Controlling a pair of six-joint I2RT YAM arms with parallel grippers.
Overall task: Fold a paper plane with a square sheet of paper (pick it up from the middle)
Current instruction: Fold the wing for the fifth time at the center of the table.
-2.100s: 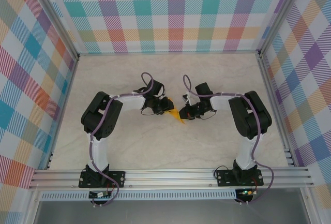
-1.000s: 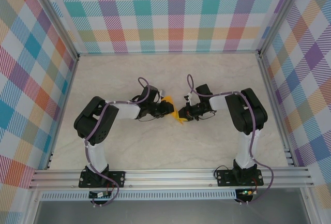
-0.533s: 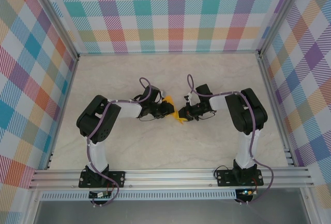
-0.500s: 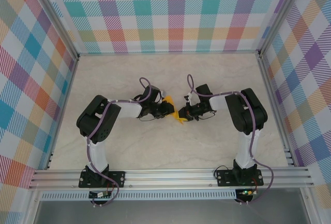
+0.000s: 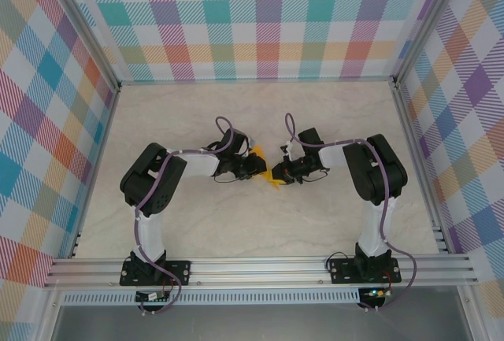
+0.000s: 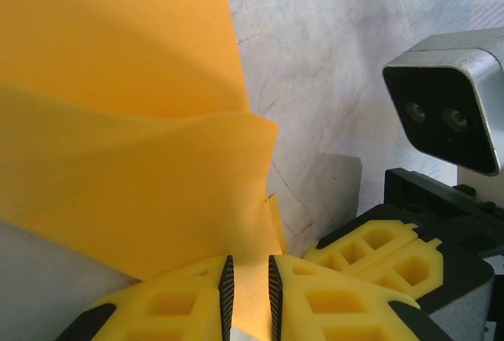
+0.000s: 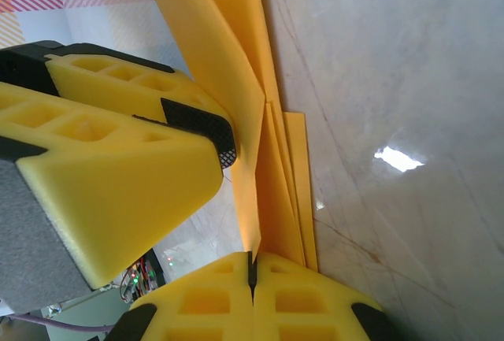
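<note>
Holding left gripper part open over folded orange paper [image 5: 273, 176], pinching its edge in tightly closed right gripper [image 7: 252, 268], mid-table [image 5: 331, 113].

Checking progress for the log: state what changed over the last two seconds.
The left pincer shifted slightly toward the near edge and closer to the right pincer; the sheet of paper between them shows smaller from above. Only the right pincer kept its hold on the sheet; the left stayed part open; the right pincer barely moved.
</note>
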